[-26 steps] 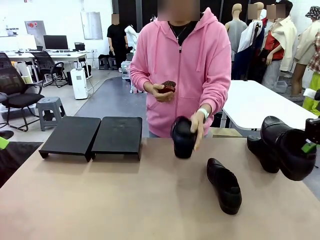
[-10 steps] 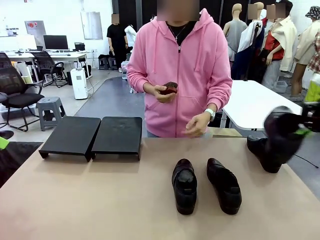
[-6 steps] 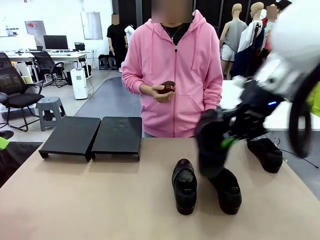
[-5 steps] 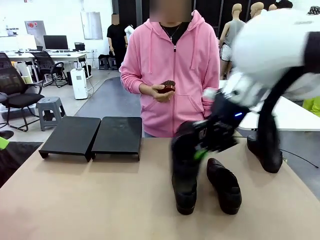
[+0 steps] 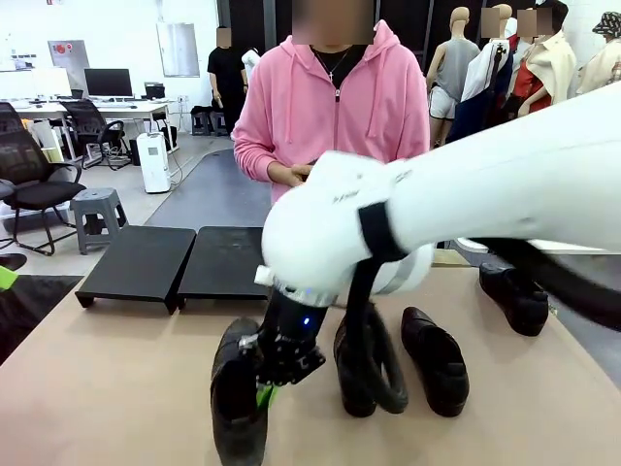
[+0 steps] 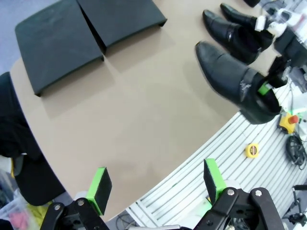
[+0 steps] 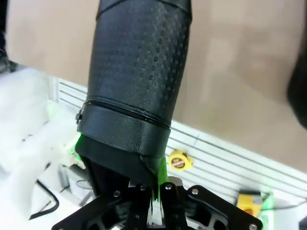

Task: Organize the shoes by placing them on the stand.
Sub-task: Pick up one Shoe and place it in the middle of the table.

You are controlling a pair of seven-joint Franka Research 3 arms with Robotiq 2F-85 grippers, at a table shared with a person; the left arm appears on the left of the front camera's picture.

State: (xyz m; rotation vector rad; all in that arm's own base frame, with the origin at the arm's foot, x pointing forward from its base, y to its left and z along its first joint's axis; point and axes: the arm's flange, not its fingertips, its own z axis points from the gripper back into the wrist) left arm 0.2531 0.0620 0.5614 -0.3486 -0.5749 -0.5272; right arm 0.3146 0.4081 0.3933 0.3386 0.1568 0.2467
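My right gripper (image 5: 265,386) is shut on the heel end of a black glossy shoe (image 5: 238,400) and holds it low over the table's front, left of the middle. In the right wrist view the shoe's textured upper (image 7: 139,62) rises from the shut gripper (image 7: 156,194). Two more shoes lie side by side mid-table (image 5: 356,374) (image 5: 437,361), and another rests at the far right (image 5: 514,296). The black stand (image 5: 179,260) sits at the far left. My left gripper (image 6: 156,182) hangs open above the table's near edge, with the stand (image 6: 72,33) and the held shoe (image 6: 230,81) in its view.
A person in a pink hoodie (image 5: 335,107) stands at the table's far side, behind my right arm (image 5: 466,204), which spans the middle. Bare tan tabletop (image 5: 116,369) lies between the held shoe and the stand. A yellow tape measure (image 6: 252,150) lies below the table edge.
The person set a shoe down beside the middle one and drew the hand back. My right arm swung from the far right across the table to the front left, carrying its shoe.
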